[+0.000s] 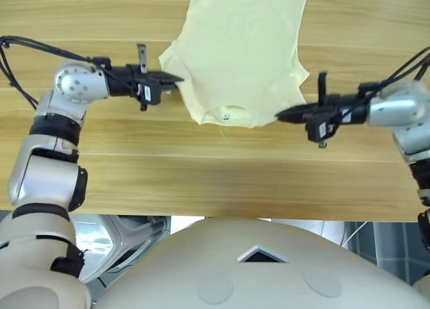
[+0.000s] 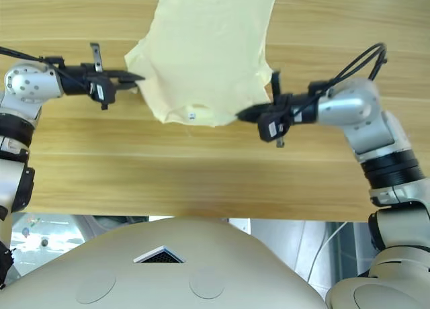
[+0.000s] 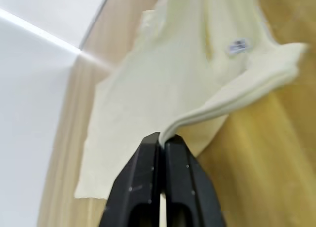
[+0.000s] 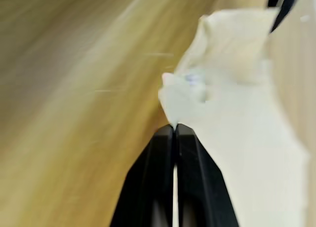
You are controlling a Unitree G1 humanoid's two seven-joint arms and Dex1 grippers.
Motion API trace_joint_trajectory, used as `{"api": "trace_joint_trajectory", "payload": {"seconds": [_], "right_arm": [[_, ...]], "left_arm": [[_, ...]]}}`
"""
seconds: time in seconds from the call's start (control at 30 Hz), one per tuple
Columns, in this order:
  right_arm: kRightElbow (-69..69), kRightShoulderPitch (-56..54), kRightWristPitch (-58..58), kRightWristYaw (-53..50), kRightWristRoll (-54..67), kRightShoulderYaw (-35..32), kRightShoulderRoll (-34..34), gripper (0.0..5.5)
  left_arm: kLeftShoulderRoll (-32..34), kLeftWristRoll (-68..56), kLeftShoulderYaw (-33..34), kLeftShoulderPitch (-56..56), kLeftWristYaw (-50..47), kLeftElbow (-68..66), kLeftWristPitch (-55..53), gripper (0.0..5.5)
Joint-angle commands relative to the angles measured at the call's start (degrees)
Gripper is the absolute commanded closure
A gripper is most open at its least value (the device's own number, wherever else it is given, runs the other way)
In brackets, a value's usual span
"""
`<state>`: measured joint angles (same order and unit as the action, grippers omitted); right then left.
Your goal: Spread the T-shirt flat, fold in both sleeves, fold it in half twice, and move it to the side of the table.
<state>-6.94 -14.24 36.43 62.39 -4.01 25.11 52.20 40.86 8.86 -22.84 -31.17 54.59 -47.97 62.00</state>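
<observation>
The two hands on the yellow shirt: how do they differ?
The left hand pinches the shirt's left side, farther across the table; the right hand pinches its right corner, nearer the robot. The left hand holds a folded edge, the right hand a small tip. Both are black and shut on the shirt.

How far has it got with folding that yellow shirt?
Early days. The pale yellow T-shirt lies mostly open on the light wooden table, but its collar end looks rumpled, so spreading isn't finished. In hand: the left tool and right tool each pinch that end, one per side. Left: both sleeve folds, two halvings, moving it aside.
</observation>
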Motion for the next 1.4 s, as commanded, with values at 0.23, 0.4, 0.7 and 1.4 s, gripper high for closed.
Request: {"api": "trace_joint_trajectory", "payload": {"seconds": [0.23, 0.4, 0.7, 1.4], "right_arm": [[3.59, 6.17, -3.97, 7.11, -3.91, 4.51, 1.93, 5.50], [5.81, 8.03, -6.33, 7.70, -3.71, 3.83, 2.89, 5.50], [17.35, 12.27, -9.65, 7.88, 9.37, -4.40, 6.37, 3.91], [1.50, 2.69, -5.45, -0.03, -3.36, -11.45, 2.31, 5.49]], "left_arm": [[10.04, -2.57, -4.20, 12.11, 9.98, 19.96, -6.09, 5.46], [12.17, -1.98, -5.31, 16.65, 12.66, 24.71, -9.74, 5.02], [12.93, -14.22, -1.91, 18.00, 16.28, 29.69, -15.23, 3.60], [3.47, 1.99, 3.03, 5.58, 6.54, 12.04, -4.38, 5.50]]}}
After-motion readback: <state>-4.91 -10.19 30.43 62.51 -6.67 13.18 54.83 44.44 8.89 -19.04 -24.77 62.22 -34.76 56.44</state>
